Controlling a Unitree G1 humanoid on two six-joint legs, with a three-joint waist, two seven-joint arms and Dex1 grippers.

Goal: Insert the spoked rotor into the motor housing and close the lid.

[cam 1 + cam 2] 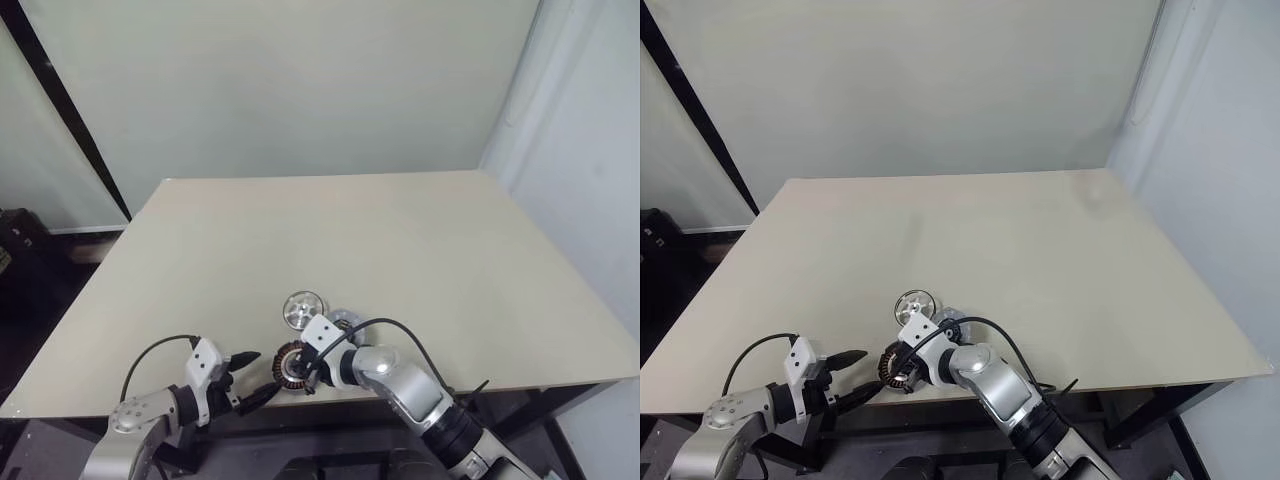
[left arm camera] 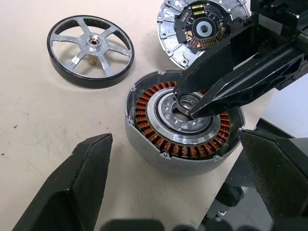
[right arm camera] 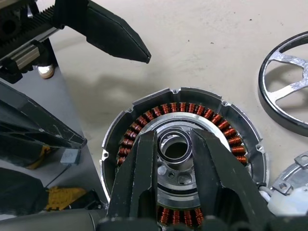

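The motor housing (image 2: 159, 139), a silver ring with copper windings around a hollow hub, sits at the table's front edge. My right gripper (image 3: 173, 134) reaches in from the right, its black fingers (image 2: 226, 84) shut on the housing's centre hub ring. Just behind the housing lies the spoked rotor (image 1: 303, 309), shiny silver with a dark rim. To the rotor's right lies the lid (image 1: 345, 320), a pale grey disc with a black centre. My left gripper (image 1: 256, 375) hovers just left of the housing, wide open with nothing in it.
The beige table (image 1: 400, 230) stretches far back and to both sides. Its front edge runs right beside the housing, with dark floor below. A black cable (image 1: 400, 335) loops over my right wrist.
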